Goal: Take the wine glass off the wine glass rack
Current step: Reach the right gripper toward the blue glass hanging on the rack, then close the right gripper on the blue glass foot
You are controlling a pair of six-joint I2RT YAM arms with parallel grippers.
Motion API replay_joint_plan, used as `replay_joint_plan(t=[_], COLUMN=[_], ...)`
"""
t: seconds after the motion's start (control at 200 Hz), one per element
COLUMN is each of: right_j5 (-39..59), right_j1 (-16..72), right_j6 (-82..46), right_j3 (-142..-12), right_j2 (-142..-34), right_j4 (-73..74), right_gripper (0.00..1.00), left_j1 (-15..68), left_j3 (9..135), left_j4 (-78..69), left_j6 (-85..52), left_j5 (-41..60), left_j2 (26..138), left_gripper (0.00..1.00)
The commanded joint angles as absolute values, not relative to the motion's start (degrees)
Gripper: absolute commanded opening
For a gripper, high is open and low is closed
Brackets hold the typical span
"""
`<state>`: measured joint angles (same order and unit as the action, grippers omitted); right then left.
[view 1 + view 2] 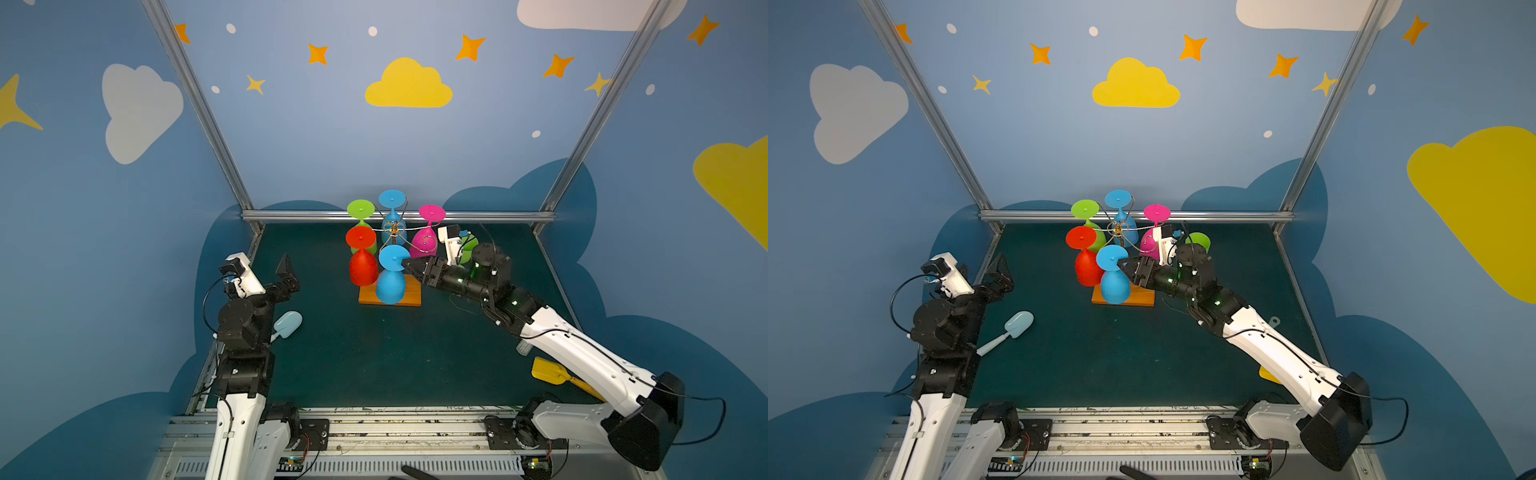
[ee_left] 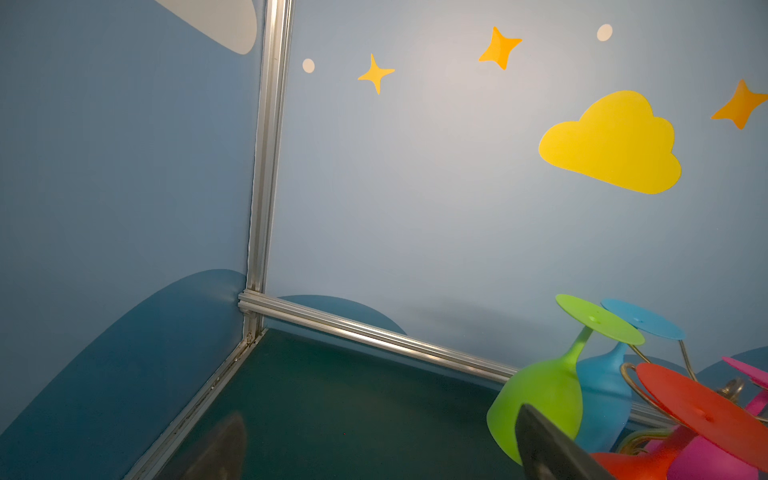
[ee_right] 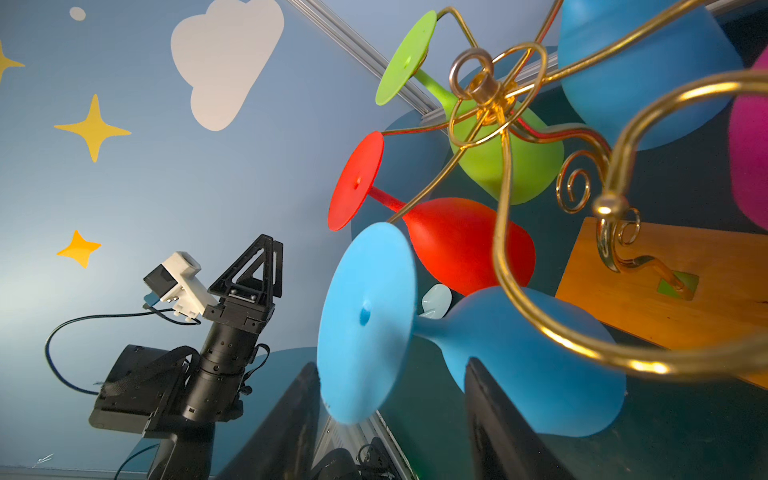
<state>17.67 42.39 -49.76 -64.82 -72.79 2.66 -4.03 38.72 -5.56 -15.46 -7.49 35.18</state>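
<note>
A: Where is the glass we're after?
B: The front blue wine glass [image 1: 390, 284] hangs upside down on the wine glass rack [image 3: 484, 89]. Its foot rests over a gold wire arm and its bowl hangs over the wooden base [image 1: 411, 293]. The stem sits inside the wire loop, so I'd say it has to slide outward along the arm rather than simply drop.
A: And the right gripper [image 1: 406, 266]?
B: It reaches in level from the side, just under the foot. In the right wrist view its fingers [image 3: 494, 415] stand part-way apart, one on either side of the stem, and I can't see them clamping anything. The stem is the narrow part, which is likely why it aims there.
A: What about the neighbours?
B: The red wine glass [image 1: 363, 266] hangs just beside the blue one, their bowls nearly touching. The pink wine glass [image 1: 424, 245] is close behind the gripper. A sideways tug could set them swinging.
A: And the left gripper [image 1: 291, 276]?
B: Spread wide and holding nothing, well apart from the rack by the left wall, where it can't get in the way
</note>
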Motion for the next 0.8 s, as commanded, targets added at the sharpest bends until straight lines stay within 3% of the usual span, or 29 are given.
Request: replay_joint_plan(t=[0.0, 0.195, 0.365, 0.796], right_j5=[18.5, 19.2, 19.2, 20.3], right_j1=[42.7, 42.7, 42.6, 42.2], right_j6=[-50.5, -51.5, -52.6, -56.0], right_j3=[-67.4, -67.9, -67.4, -66.2], right_j2=[-73.8, -75.2, -75.0, -73.1], right_j4=[5.0, 5.9, 6.7, 8.2], right_gripper=[0.52, 0.3, 0.16, 0.0], left_j1=[-4.3, -4.2, -4.3, -4.2], left_j3=[38.1, 38.1, 38.1, 38.1], left_j4=[-5.7, -5.7, -5.7, -5.6], left_j6=[-15.6, -15.5, -15.6, -15.4], left_j5=[-7.3, -7.4, -7.4, -7.5], left_j2=[34.6, 34.5, 34.6, 34.4], left_gripper=[0.99, 0.99, 0.99, 0.99])
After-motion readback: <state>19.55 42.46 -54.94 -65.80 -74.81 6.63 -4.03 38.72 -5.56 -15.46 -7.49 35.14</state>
